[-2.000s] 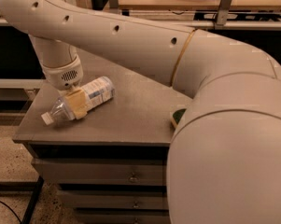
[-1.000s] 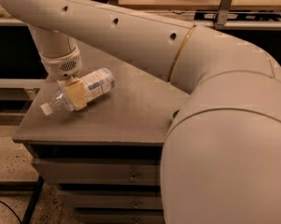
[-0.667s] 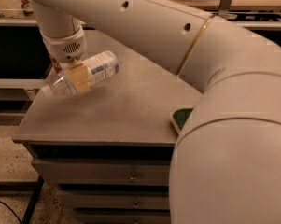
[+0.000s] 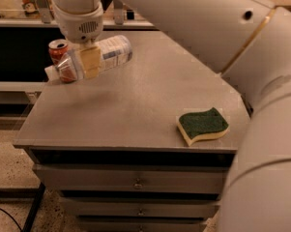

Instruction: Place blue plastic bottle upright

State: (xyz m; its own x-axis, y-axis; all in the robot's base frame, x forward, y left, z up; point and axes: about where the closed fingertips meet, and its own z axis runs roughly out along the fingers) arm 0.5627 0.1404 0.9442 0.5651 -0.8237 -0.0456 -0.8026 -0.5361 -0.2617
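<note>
The blue plastic bottle (image 4: 109,54) is clear, with a white cap at its left end and a pale blue-and-white label at its right end. It lies almost level in the air above the grey table top (image 4: 135,105) at the back left. My gripper (image 4: 90,62) comes down from above and is shut on the bottle's middle. One tan finger (image 4: 91,61) shows in front of the bottle.
A red soda can (image 4: 59,57) stands upright at the table's back left, just behind the held bottle. A green-and-yellow sponge (image 4: 203,124) lies near the front right edge. Drawers sit under the table top. My large white arm fills the right side.
The gripper has lifted the bottle off the table and carried it up. My arm has moved, so the red can and the sponge now show.
</note>
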